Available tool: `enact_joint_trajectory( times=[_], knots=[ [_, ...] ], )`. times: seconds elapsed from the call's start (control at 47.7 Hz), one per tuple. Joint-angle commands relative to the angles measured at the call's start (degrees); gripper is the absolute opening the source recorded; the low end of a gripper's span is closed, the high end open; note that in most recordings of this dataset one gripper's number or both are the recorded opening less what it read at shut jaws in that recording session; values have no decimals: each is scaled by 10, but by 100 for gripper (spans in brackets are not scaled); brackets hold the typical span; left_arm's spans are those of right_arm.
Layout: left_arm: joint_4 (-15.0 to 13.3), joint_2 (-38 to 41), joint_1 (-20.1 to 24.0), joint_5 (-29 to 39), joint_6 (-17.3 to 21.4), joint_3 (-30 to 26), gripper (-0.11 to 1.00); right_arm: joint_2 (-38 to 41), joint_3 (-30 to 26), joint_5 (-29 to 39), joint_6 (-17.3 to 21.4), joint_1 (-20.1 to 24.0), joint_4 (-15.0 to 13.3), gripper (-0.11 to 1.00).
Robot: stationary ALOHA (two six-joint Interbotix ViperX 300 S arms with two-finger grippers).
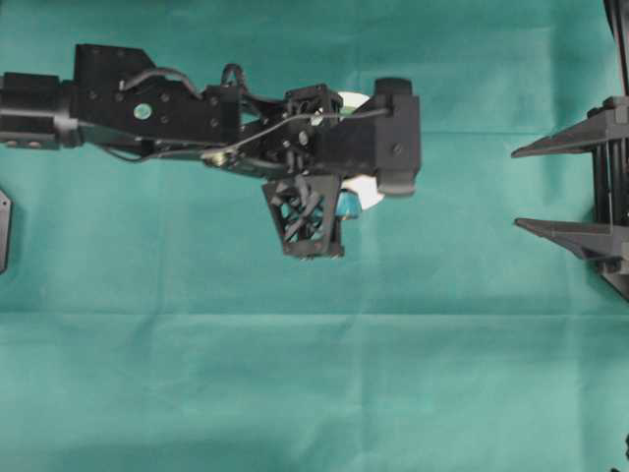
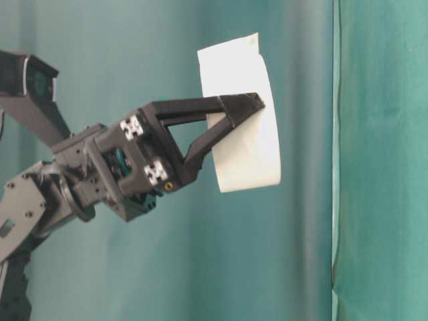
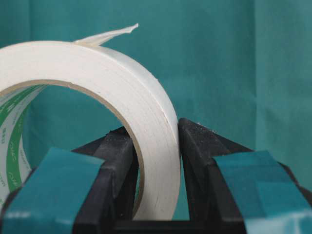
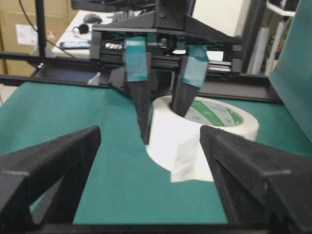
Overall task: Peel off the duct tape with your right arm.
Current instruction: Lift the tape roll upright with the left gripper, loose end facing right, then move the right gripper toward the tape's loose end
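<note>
The duct tape (image 3: 146,107) is a white roll with a green-printed inner core. My left gripper (image 3: 156,129), with teal-taped fingers (image 3: 243,180), is shut on the roll's wall, one finger inside the core and one outside. A loose white strip end (image 3: 109,35) sticks off the roll. In the overhead view the left gripper (image 1: 344,202) holds the tape (image 1: 370,193) at mid-table. The right arm's gripper (image 1: 517,189) is open at the right, apart from the roll. In the right wrist view the right gripper (image 4: 148,141) faces the tape (image 4: 195,131) and its hanging strip (image 4: 187,165).
Green cloth (image 1: 314,393) covers the table. A black fixture (image 1: 3,231) sits at the left edge and a black post (image 1: 619,39) at the top right. Behind the table runs a black frame rail (image 4: 58,73) with desks beyond.
</note>
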Motion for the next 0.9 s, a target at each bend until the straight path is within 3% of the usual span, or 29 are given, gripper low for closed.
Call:
enact_joint_trajectory(
  times=[0.0,0.147,0.44,0.88],
  knots=[
    [1,1,7,27,-24,-40,22,5,-6,-2,1,-1,2,74],
    [2,18,7,69,-48,-71,22,7,-3,0,1,-17,2,74],
    [4,24,1,81,-47,-110,22,31,-3,9,1,-69,11,74],
    [4,24,1,84,-47,-112,22,132,-48,-18,1,-70,11,74]
  ],
)
